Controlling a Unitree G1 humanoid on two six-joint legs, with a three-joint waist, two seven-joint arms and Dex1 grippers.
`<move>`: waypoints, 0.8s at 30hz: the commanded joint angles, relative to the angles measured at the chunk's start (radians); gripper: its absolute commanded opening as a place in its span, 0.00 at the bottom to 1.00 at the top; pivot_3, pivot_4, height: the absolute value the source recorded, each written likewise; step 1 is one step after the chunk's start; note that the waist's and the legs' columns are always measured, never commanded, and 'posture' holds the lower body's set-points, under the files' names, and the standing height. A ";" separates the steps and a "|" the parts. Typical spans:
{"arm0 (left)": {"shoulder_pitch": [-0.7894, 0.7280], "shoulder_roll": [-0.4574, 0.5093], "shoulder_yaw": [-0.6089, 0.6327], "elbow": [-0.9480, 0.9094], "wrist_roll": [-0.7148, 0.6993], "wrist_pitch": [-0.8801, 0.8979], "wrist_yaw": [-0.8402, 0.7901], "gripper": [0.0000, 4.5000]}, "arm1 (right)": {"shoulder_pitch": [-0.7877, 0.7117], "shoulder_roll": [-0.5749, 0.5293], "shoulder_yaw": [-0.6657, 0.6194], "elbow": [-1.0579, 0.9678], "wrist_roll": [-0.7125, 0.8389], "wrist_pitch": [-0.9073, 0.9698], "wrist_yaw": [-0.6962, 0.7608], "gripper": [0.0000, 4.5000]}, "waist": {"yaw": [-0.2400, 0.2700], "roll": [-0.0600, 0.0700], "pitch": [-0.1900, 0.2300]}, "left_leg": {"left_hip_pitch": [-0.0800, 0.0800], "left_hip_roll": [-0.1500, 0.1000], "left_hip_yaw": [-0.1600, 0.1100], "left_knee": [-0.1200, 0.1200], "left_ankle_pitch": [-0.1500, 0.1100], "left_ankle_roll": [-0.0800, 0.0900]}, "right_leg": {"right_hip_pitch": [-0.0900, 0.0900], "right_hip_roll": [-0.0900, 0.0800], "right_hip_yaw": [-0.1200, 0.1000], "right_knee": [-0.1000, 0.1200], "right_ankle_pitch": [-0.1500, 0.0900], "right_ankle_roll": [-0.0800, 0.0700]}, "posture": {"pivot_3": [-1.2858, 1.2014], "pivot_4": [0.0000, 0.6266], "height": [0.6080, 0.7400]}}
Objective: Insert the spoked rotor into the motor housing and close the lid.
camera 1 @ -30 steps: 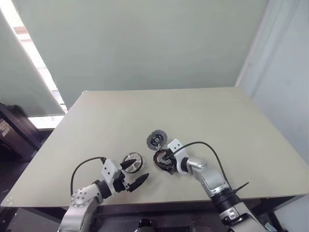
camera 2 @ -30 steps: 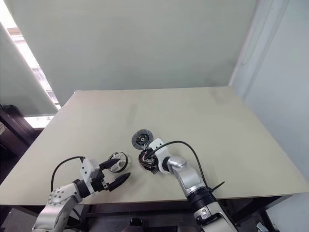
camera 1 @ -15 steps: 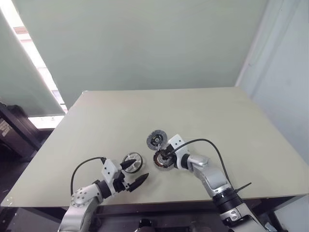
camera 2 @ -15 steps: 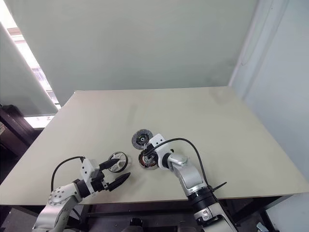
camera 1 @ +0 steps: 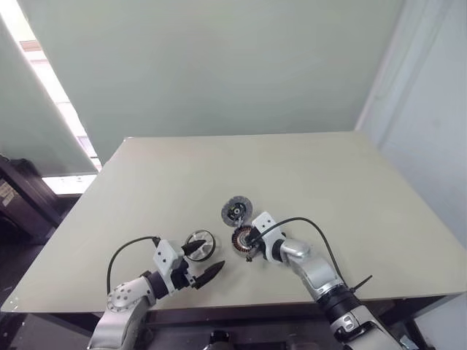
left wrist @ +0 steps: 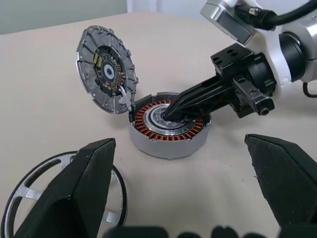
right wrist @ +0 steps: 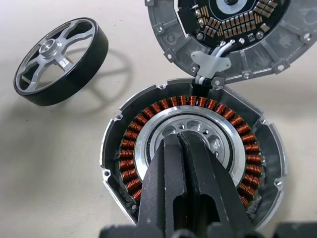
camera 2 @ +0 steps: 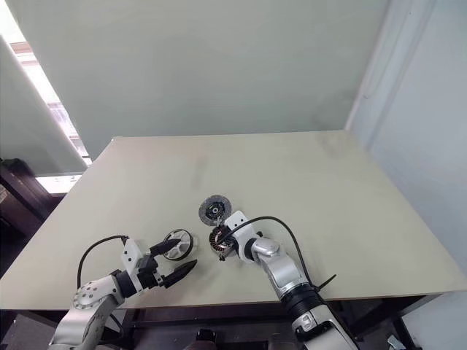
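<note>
- The left gripper (camera 1: 203, 261) is seen close to the near edge of the table (camera 1: 365, 189), left of the middle, with its two black fingers spread wide and nothing between them.
- The spoked rotor (camera 1: 199, 241) is found standing on its rim on the table just beyond the left gripper; its axis points sideways, and its silver spokes and hub are ringed by a black rim. It is kept apart from the housing.
- The right gripper (right wrist: 179, 144) is angled forward and down, with its fingers pressed together; their joined tips are set on the silver centre of the motor housing (right wrist: 193, 148). Nothing is clasped between them.
- The motor housing is placed flat on the table, right of the rotor and near the middle of the near edge, with its open face and copper windings turned upward.
- The lid (left wrist: 106, 70) is seen at the housing's far rim, joined by a small tab and wires, propped up at a tilt, its inner face with the circuit board exposed.
</note>
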 commanded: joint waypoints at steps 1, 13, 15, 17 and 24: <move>-0.011 0.010 0.013 -0.020 0.005 -0.019 0.002 1.00 | 0.000 0.003 -0.014 -0.022 0.011 -0.010 0.008 0.01 | 0.000 0.000 0.000 | 0.000 0.000 0.000 0.000 0.000 0.000 | 0.000 0.000 0.000 0.000 0.000 0.000 | 0.52 0.00 1.00; 0.015 -0.024 0.051 -0.049 -0.071 0.026 0.028 1.00 | -0.007 -0.012 -0.035 -0.133 0.037 -0.007 0.036 0.01 | 0.000 0.000 0.000 | 0.000 0.000 0.000 0.000 0.000 0.000 | 0.000 0.000 0.000 0.000 0.000 0.000 | 0.52 0.00 1.00; 0.048 -0.058 0.094 -0.079 -0.159 0.093 0.061 1.00 | 0.002 -0.021 -0.035 -0.169 0.043 -0.007 0.050 0.01 | -0.002 0.000 0.000 | 0.000 0.000 0.000 0.000 0.000 0.000 | -0.001 0.000 0.001 0.000 0.000 0.000 | 0.52 0.00 1.00; 0.101 -0.076 0.138 -0.113 -0.251 0.210 0.104 1.00 | 0.014 -0.036 -0.033 -0.206 0.048 -0.008 0.067 0.01 | -0.002 0.000 0.000 | -0.001 0.000 0.000 -0.001 0.000 0.000 | -0.001 0.000 0.001 0.000 0.000 0.000 | 0.52 0.00 1.00; 0.189 -0.117 0.246 -0.174 -0.417 0.460 0.273 1.00 | 0.049 -0.074 -0.032 -0.283 0.055 0.000 0.097 0.01 | 0.000 0.000 0.000 | -0.001 0.000 -0.001 0.000 0.000 0.000 | -0.001 0.000 0.000 0.000 -0.001 -0.001 | 0.52 0.00 1.00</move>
